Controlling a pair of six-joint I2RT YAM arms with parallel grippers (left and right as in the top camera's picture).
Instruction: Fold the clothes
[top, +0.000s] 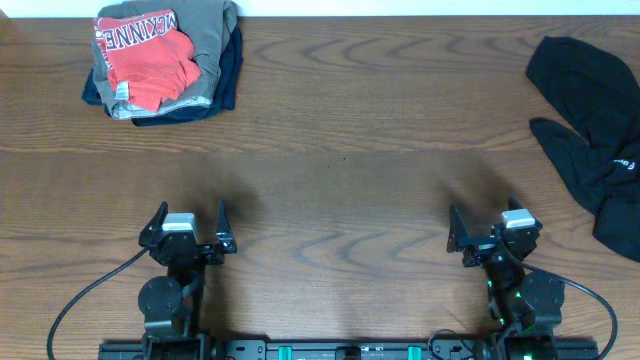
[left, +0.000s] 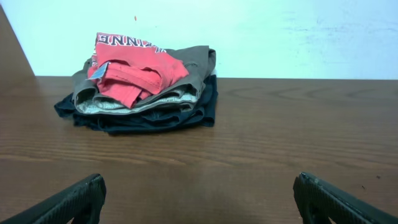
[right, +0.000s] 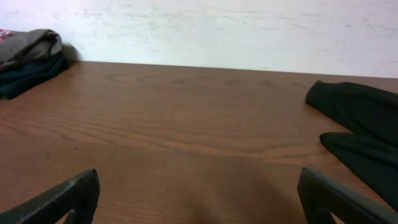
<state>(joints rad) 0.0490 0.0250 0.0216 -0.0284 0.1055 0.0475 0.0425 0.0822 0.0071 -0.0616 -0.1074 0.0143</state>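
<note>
Black garment (top: 590, 90) first: with right claw (top: 483, 212) spread and empty, like left claw (top: 190, 212), pinch one edge, drag centreward, flatten.

You're looking at a wood-grain surface (top: 340, 170), brown and smooth with a faint sheen. The coral-red T-shirt (top: 150, 65) is soft matt cloth with printed lettering. The khaki garment (top: 205, 40) and navy garment (top: 228, 80) beneath it are matt fabric too. The black garment (top: 590, 120) is limp, dull cloth. Your left end effector (top: 191, 215) and right end effector (top: 483, 220) look like matt black plastic. The wall (left: 280, 37) is matt white and scuffed.
</note>
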